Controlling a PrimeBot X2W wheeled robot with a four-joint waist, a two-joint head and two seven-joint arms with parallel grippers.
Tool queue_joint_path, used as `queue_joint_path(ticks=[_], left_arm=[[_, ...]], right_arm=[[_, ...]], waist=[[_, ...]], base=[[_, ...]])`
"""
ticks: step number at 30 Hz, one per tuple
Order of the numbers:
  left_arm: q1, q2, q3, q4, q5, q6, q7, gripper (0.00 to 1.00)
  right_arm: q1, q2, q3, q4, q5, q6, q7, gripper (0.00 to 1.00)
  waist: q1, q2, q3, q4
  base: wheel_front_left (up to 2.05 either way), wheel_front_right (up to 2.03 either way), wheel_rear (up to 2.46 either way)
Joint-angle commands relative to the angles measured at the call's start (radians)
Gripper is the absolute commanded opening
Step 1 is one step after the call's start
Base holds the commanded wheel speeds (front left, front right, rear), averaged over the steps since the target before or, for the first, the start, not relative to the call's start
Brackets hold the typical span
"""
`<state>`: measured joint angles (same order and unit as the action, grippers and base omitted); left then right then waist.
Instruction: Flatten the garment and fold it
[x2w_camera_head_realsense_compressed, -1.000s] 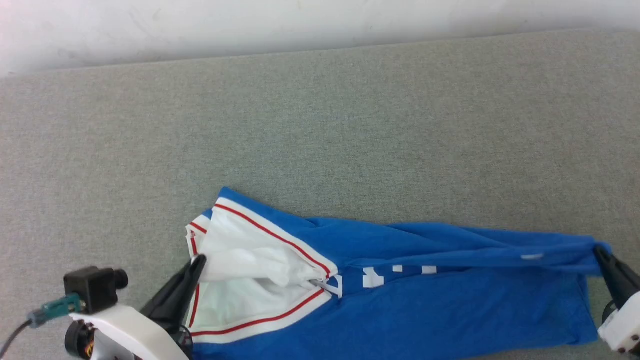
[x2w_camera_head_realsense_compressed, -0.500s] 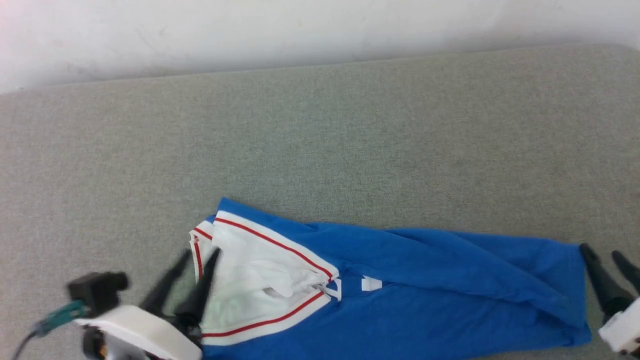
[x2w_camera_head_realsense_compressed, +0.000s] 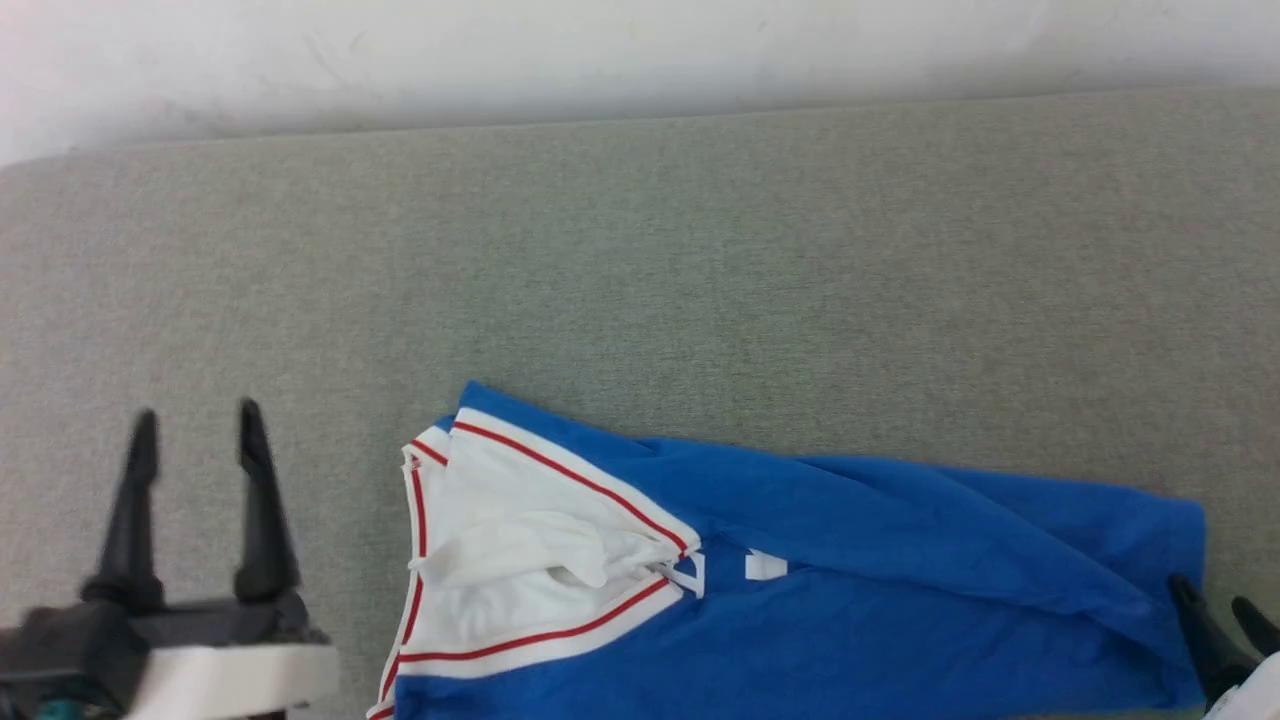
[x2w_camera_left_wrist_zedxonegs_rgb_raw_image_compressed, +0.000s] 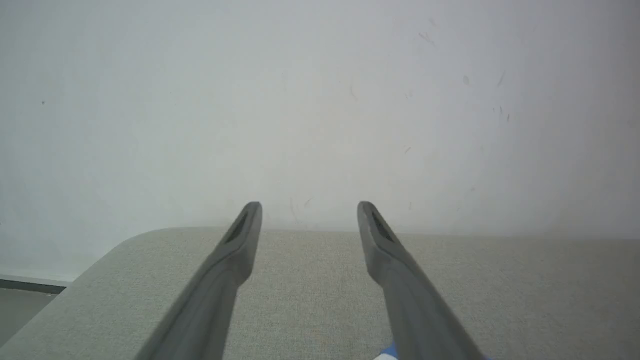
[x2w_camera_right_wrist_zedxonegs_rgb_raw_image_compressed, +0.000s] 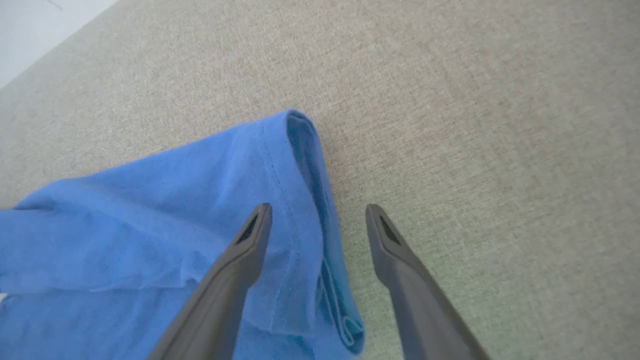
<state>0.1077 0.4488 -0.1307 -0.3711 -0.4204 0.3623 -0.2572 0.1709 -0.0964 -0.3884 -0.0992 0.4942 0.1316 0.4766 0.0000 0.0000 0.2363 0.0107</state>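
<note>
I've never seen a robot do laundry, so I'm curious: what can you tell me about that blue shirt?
The garment is a bright blue jersey shirt of soft knit cloth, with a white sleeve trimmed in red-and-white stripes and scraps of white lettering peeking from a fold. It lies sideways on the grey fabric surface, folded lengthwise and wrinkled, sleeve end to the left, stitched hem to the right. Nothing grips it; the right gripper hangs open over the hem.

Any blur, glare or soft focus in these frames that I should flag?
Head view: the left gripper looks smeared, and the upper-left corner is washed out pinkish. Left wrist view: soft and hazy throughout. Right wrist view: crisp, stitching on the garment reads clearly.
</note>
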Motion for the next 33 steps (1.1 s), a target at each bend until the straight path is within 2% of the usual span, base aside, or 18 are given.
queue_joint_path(ticks=[1, 7, 8, 9, 10, 17, 26, 29, 33], left_arm=[[0.024, -0.019, -0.011, 0.011, 0.034, -0.012, -0.004, 1.0], [0.017, -0.075, -0.014, 0.042, 0.061, -0.063, -0.004, 1.0], [0.015, -0.078, -0.013, 0.049, 0.065, -0.071, -0.004, 1.0], [0.013, -0.082, -0.012, 0.054, 0.068, -0.078, -0.004, 1.0], [0.012, -0.087, -0.01, 0.058, 0.07, -0.083, -0.004, 1.0], [0.016, -0.109, 0.0, 0.077, 0.078, -0.111, -0.004, 1.0], [0.02, -0.127, -0.012, 0.108, 0.079, -0.142, -0.004, 1.0], [0.025, -0.127, -0.014, 0.118, 0.078, -0.146, -0.004, 1.0], [0.034, -0.132, -0.019, 0.135, 0.071, -0.153, -0.004, 1.0]], right_arm=[[-0.006, 0.005, -0.001, 0.019, -0.018, -0.001, 0.004, 1.0], [-0.014, 0.007, 0.013, 0.091, -0.037, -0.001, 0.041, 1.0], [-0.014, 0.007, 0.018, 0.102, -0.034, -0.001, 0.056, 0.87], [-0.017, 0.007, 0.021, 0.111, -0.031, -0.001, 0.069, 0.34], [-0.019, 0.009, 0.02, 0.117, -0.029, -0.001, 0.078, 0.0], [-0.054, 0.002, -0.005, 0.082, -0.041, -0.001, 0.095, 0.0], [-0.102, -0.118, -0.156, 0.055, -0.16, -0.001, 0.086, 0.0], [-0.104, -0.124, -0.143, 0.037, -0.149, -0.001, 0.105, 0.0], [-0.084, -0.107, -0.035, -0.052, -0.089, -0.001, 0.19, 0.0]], waist=[[0.0, 0.0, 0.01, 0.018], [0.0, 0.0, 0.02, 0.043], [0.0, 0.0, 0.02, 0.046], [0.0, 0.0, 0.021, 0.048], [0.0, 0.0, 0.021, 0.05], [0.0, 0.0, 0.006, 0.044], [0.0, 0.0, -0.021, 0.036], [0.0, 0.0, -0.029, 0.034], [0.0, 0.0, -0.05, 0.03]], base=[[0.0, 0.0, 0.0], [0.0, 0.0, 0.0], [0.0, 0.0, 0.0], [0.0, 0.0, 0.0], [0.0, 0.0, 0.0], [0.0, 0.0, 0.0], [0.0, 0.0, 0.0], [0.0, 0.0, 0.0], [0.0, 0.0, 0.0]])
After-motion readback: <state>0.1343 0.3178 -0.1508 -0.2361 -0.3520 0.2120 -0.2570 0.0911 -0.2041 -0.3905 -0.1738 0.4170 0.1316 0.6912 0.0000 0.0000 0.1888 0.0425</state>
